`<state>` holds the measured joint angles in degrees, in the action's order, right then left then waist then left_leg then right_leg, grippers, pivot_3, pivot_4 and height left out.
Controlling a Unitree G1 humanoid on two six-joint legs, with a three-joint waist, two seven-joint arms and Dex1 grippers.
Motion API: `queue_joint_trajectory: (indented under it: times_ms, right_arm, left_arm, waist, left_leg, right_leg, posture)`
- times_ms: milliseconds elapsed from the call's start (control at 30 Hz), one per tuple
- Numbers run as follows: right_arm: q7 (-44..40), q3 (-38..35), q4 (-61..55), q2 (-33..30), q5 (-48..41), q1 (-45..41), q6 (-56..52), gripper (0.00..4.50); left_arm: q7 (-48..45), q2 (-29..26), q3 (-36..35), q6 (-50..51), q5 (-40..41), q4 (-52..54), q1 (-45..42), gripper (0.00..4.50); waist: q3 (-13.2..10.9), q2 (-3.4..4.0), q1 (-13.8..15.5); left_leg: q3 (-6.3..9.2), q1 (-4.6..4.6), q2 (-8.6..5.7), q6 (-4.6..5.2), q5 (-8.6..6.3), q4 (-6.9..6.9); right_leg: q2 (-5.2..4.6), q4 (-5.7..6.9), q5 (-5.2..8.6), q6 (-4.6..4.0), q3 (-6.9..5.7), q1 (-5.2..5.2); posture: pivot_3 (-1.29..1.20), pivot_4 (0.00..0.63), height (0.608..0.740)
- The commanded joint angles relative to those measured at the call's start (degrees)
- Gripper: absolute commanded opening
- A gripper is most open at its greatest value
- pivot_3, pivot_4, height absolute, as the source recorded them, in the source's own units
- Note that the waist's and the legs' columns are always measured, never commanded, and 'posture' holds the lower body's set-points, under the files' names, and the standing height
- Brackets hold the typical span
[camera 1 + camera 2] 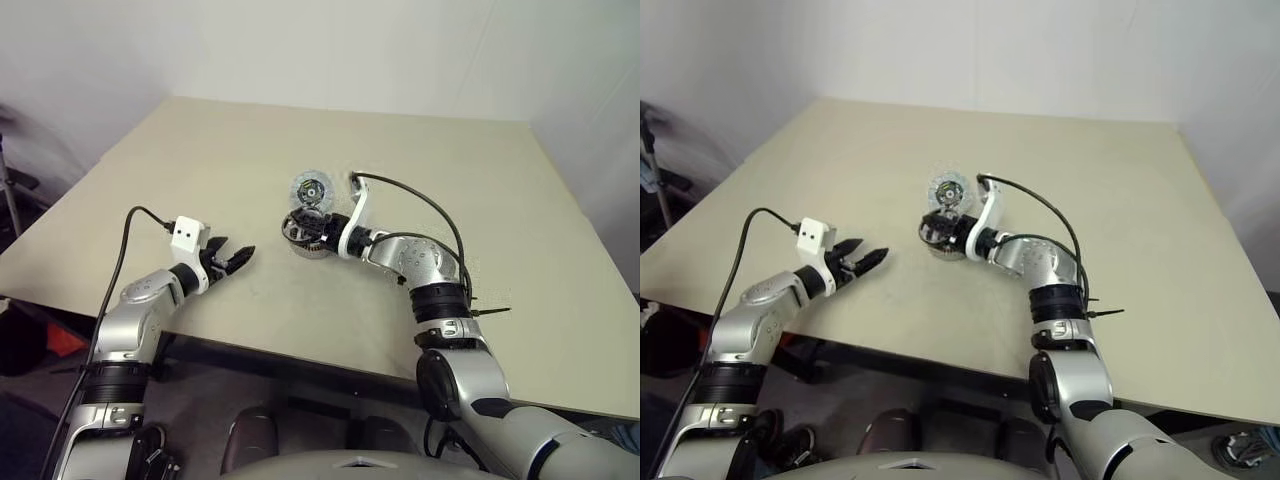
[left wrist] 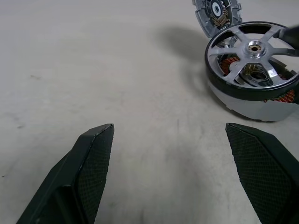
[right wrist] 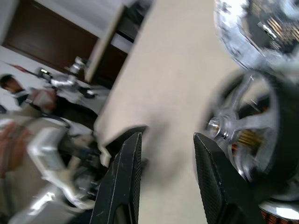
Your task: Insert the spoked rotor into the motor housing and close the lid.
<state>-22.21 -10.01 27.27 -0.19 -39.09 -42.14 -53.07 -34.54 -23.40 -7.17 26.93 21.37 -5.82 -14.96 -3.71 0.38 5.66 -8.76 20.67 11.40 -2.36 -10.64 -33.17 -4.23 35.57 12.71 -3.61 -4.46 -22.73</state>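
Near left: the left gripper hovers over the bare surface, fingers spread, grasping nothing. Centre: the spoked rotor sits tilted on the motor housing, not yet seated. The right gripper is beside its rim, fingers parted; whether it grips is unclear. Level the rotor and centre its hub before pressing. Farther: the lid just beyond the housing.

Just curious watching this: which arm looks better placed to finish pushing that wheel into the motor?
Probably the right gripper: it is already at the spoked wheel sitting tilted on the motor cup. The left gripper hovers open, off to the side.
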Motion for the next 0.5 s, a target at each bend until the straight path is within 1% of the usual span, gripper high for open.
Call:
queue_joint_trajectory:
  times_ms: [33,167,267,333,433,500]
  right_arm:
    - [0.71,-0.11,0.49,-1.53,2.33,-1.13,1.55,1.95]
    - [0.67,-0.7,0.48,-2.69,3.3,-0.6,1.64,1.95]
    - [0.28,-1.07,0.2,-3.51,3.44,-0.09,1.51,1.95]
    - [0.25,-1.4,0.01,-3.6,3.46,0.01,1.34,1.95]
    - [0.48,-2.14,0.14,-3.67,3.34,-0.11,1.16,1.95]
    - [0.4,-2.34,0.31,-3.67,3.5,-0.16,1.25,1.95]
  left_arm:
    - [0.03,-0.53,-1.36,-0.79,0.54,1.58,-0.55,4.04]
    - [0.02,-0.57,-1.41,-0.85,0.52,1.46,-0.61,4.04]
    - [-0.04,-0.47,-1.23,-0.96,0.4,1.2,-0.86,4.04]
    - [-0.11,-0.42,-1.12,-1.05,0.33,0.92,-1.09,4.04]
    - [-0.2,-0.48,-1.11,-1.14,0.3,0.67,-1.28,4.04]
    - [-0.22,-0.56,-1.18,-1.19,0.3,0.53,-1.37,4.04]
  waist:
    - [0.0,0.0,0.0]
    - [0.0,0.0,0.01]
    - [0.0,0.0,0.0]
    - [0.0,-0.01,-0.03]
    - [0.01,-0.01,-0.04]
    - [0.01,-0.01,-0.05]
  left_leg:
    - [0.0,-0.02,0.0,0.0,0.0,0.0]
    - [0.0,-0.21,-0.01,0.0,0.0,0.0]
    - [0.0,-0.6,0.0,0.0,0.0,0.02]
    - [0.0,-0.61,0.0,-0.02,0.01,0.02]
    - [0.01,-0.62,0.01,-0.04,0.02,0.02]
    - [0.01,-0.62,0.01,-0.04,0.02,0.02]
  right_leg:
    - [0.0,0.0,0.0,0.0,0.0,0.02]
    - [-0.01,0.0,0.0,0.0,0.0,0.21]
    - [-0.01,-0.01,0.04,0.03,0.01,0.52]
    - [-0.01,-0.01,0.18,0.28,0.01,0.53]
    - [-0.01,0.0,0.15,0.23,0.02,0.54]
    - [-0.01,0.0,0.02,0.02,0.02,0.53]
  posture:
    - [0.0,0.0,0.74]
    - [0.0,0.0,0.74]
    - [0.0,0.0,0.74]
    - [0.0,0.0,0.74]
    - [0.0,0.0,0.74]
    - [0.0,0.0,0.74]
